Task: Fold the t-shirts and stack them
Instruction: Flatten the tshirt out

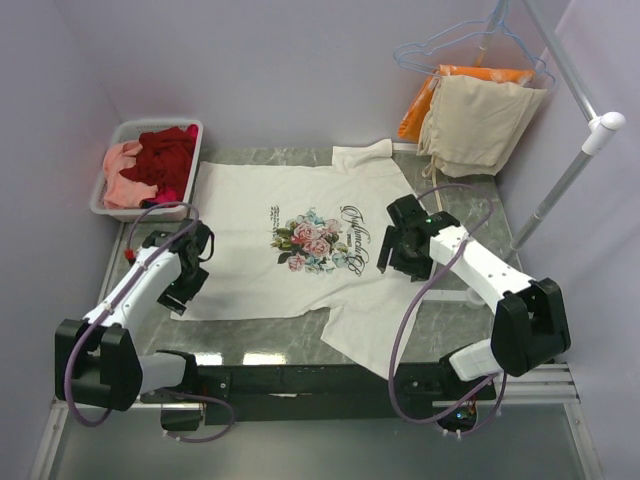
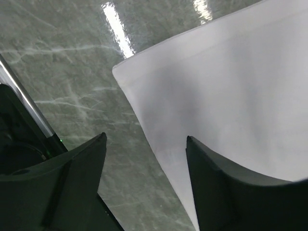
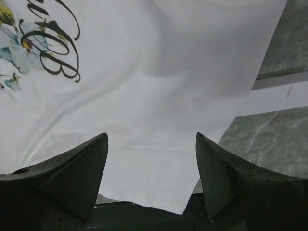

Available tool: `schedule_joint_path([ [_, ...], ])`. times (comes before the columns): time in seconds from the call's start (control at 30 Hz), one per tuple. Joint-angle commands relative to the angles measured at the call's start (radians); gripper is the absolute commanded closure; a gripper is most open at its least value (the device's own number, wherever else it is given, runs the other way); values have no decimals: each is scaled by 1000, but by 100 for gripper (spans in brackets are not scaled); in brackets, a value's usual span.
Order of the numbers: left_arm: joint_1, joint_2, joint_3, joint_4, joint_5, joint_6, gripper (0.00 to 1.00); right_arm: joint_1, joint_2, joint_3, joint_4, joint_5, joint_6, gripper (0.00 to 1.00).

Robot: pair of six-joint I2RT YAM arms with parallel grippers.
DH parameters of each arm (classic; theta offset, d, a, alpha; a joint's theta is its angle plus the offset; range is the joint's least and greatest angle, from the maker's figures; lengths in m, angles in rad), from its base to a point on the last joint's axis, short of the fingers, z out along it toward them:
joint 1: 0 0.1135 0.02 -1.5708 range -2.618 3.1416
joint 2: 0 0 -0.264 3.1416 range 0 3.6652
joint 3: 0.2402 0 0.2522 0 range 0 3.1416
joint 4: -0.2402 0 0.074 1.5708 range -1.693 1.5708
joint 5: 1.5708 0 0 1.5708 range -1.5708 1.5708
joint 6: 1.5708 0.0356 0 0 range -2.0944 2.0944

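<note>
A white t-shirt [image 1: 260, 270] with a rose print [image 1: 312, 240] and dark script lettering [image 3: 48, 48] lies spread flat on the marble table [image 1: 270, 340]. My left gripper [image 1: 185, 290] hovers open over the shirt's near left corner. In the left wrist view the left gripper [image 2: 146, 137] straddles the shirt's edge [image 2: 144, 130], one finger over cloth and one over bare marble. My right gripper [image 1: 392, 250] is open above the shirt's right side, and plain white cloth [image 3: 154, 110] lies between the fingertips of the right gripper [image 3: 152, 134]. Neither gripper holds anything.
A white basket [image 1: 160, 123] at the back left holds a dark red tee [image 1: 165, 155] and a salmon pink tee [image 1: 122, 180]. At the back right a beige cloth [image 1: 480, 120] and an orange cloth [image 1: 420, 105] hang from a rack [image 1: 560, 190]. Walls close three sides.
</note>
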Motion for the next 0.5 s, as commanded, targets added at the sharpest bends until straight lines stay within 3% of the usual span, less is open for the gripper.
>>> schedule_joint_path([
  [0.0, 10, -9, -70, 16, 40, -63, 34, 7, -57, -36, 30, -8, 8, 21],
  [0.17, 59, -41, -140, 61, 126, -56, 42, 9, -74, -61, 50, -21, -10, 20],
  [0.47, 161, -71, -149, 102, 86, -1, 42, 7, -38, -65, 71, -64, -27, 20],
])
